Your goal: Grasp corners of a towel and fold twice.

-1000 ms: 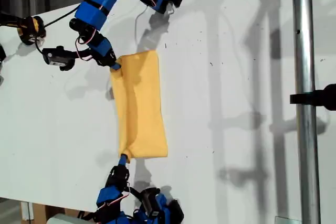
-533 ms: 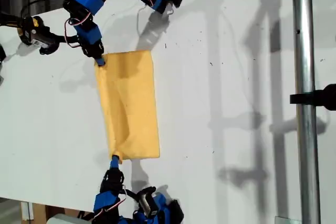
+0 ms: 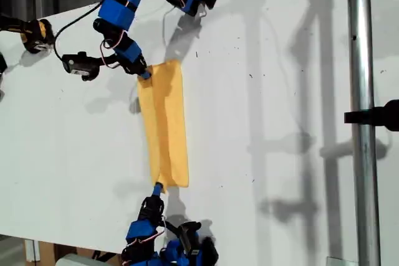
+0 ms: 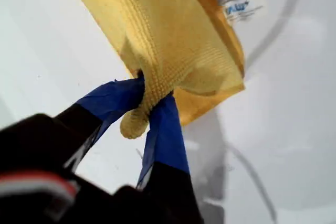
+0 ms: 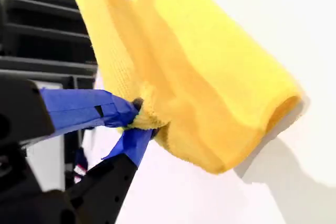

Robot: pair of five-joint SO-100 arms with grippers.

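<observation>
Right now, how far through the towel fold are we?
The towel is already doubled into a long strip on the white table. My first gripper and my second gripper each pinch a corner, lifting its edge. Laying it down and the other fold remain.

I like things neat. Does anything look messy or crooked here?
Nothing is spilled or torn. The towel looks a bit bunched, not flat: my first gripper and my second gripper each pinch a corner, so it hangs in a loose fold between them, partly off the table.
</observation>
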